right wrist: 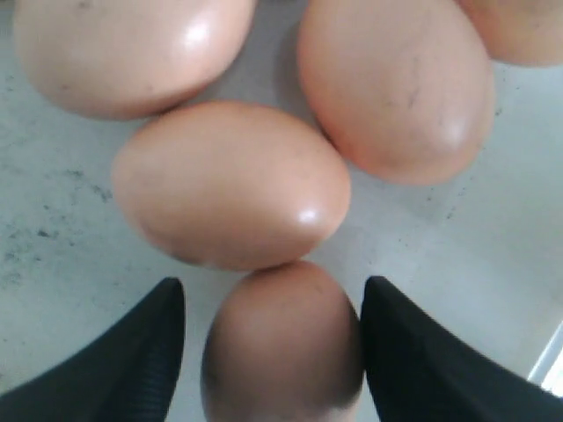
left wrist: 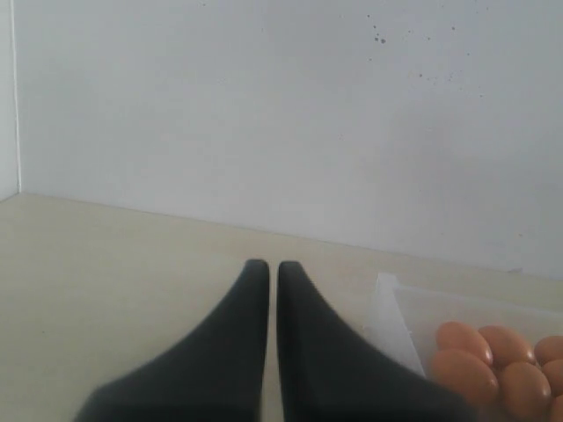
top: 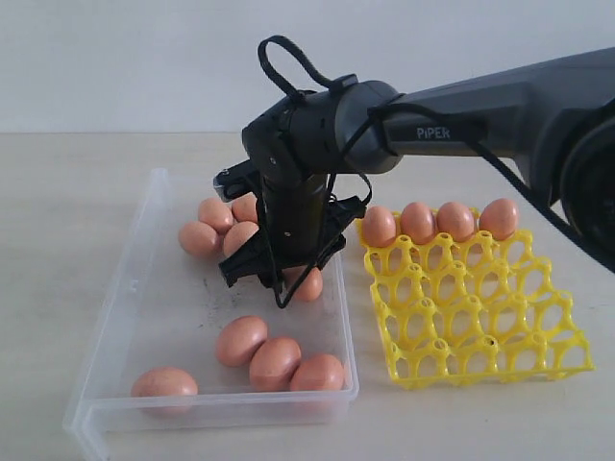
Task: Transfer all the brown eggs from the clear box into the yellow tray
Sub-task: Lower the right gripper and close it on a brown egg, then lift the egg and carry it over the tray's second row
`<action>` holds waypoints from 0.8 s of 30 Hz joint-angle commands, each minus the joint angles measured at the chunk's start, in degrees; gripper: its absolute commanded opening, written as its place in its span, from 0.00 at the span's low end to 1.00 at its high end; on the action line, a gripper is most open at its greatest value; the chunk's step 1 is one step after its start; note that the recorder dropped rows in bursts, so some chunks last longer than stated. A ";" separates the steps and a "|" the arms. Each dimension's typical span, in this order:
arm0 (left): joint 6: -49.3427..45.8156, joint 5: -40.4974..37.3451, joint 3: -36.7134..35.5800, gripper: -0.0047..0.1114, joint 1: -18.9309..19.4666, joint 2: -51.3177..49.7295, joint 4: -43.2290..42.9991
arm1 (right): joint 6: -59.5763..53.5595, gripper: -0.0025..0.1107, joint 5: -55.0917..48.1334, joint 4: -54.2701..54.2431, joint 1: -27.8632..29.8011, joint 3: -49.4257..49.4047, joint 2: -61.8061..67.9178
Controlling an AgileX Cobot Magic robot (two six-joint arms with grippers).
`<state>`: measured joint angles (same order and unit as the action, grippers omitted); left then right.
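Right pincer (right wrist: 273, 283) released, down inside clear box (top: 125, 288), fingers straddling one brown egg (right wrist: 281, 343) on the box floor; slight gap on one side. Left pincer (left wrist: 266, 264) clenched, empty, over table (left wrist: 106, 290). Yellow tray (top: 480, 331) at box's 3 o'clock, four eggs (top: 437, 221) in its 12 o'clock row. Other eggs (top: 274, 360) lie in box.

right arm (top: 500, 106) pointing down, right end effector (right wrist: 273, 283) spread, left end effector (left wrist: 271, 264) seemingly closed
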<state>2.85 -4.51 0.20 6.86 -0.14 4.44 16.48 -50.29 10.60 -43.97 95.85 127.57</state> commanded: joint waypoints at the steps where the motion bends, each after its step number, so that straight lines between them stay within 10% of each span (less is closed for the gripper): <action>1: 0.51 0.16 -0.20 0.07 -0.10 0.14 0.51 | -0.62 0.41 -1.37 0.40 0.16 0.26 -0.17; 8: 0.51 0.16 -0.20 0.07 -0.10 0.14 0.51 | -1.76 0.02 -3.48 0.79 0.16 0.26 -0.17; 24: 0.51 0.16 -0.20 0.07 -0.10 0.14 0.51 | 3.05 0.02 9.87 5.53 -0.05 -0.95 -9.39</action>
<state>2.85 -4.51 0.20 6.86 -0.14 4.44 18.67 -43.93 15.49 -43.97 95.85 120.54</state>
